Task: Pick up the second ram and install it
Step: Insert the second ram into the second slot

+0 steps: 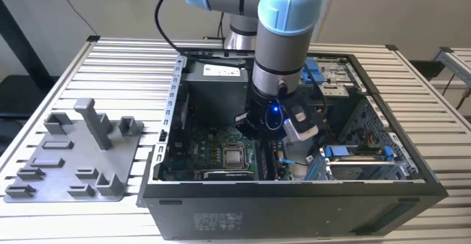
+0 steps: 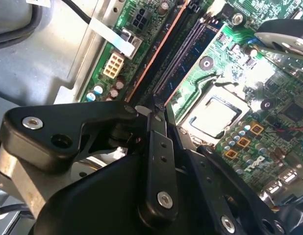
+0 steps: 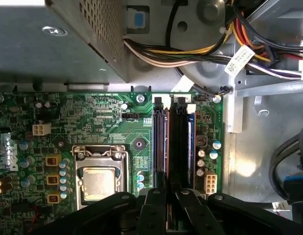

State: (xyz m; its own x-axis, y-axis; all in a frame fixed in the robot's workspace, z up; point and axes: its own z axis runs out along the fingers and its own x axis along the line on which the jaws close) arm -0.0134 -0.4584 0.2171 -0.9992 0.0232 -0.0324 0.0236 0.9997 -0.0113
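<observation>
My gripper (image 1: 266, 144) reaches down inside the open computer case (image 1: 294, 205), over the memory slots (image 3: 177, 142) beside the processor (image 3: 98, 182). In the second wrist view the black fingers (image 2: 159, 147) are drawn together at the gripper (image 2: 160, 105) tip. The second ram (image 2: 186, 61), a slim dark bluish strip seen edge-on, runs from between them along a slot on the green motherboard (image 2: 269, 117). It looks set in or right on the slot; how deep it sits I cannot tell. In the first wrist view the gripper (image 3: 169, 196) stands at the near end of the slots.
A grey plastic tray (image 1: 74, 166) with raised blocks lies on the slatted table at the exterior view's left. Around the slots are a bundle of coloured cables (image 3: 190, 49), the metal drive cage (image 3: 53, 39) and blue drive brackets (image 1: 353, 153). The case walls close in on all sides.
</observation>
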